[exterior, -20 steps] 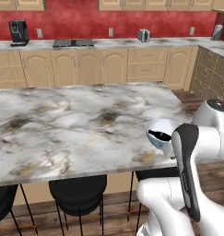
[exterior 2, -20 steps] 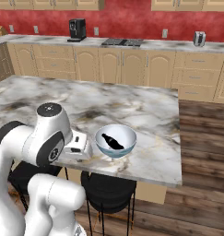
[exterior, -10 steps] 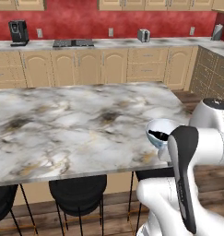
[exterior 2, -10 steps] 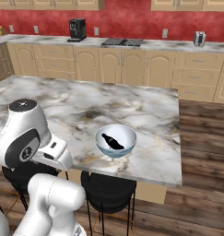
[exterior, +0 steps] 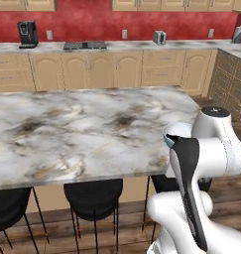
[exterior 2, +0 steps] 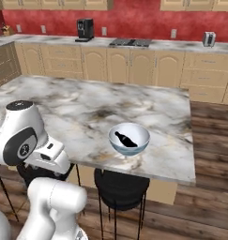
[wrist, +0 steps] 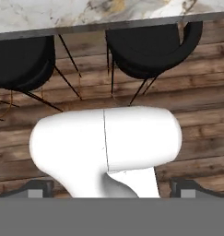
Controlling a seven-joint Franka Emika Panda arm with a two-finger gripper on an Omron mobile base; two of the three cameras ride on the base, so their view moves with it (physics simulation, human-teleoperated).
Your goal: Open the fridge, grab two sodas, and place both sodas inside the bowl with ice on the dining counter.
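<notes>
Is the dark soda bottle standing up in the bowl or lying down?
Lying down. In the right base view, the dark bottle rests on its side inside the bowl, on the marble counter.

A black coffee machine [exterior 2: 84,29], a cooktop [exterior 2: 129,42] and a toaster [exterior 2: 209,39] line the back worktop [exterior 2: 49,41]
</notes>
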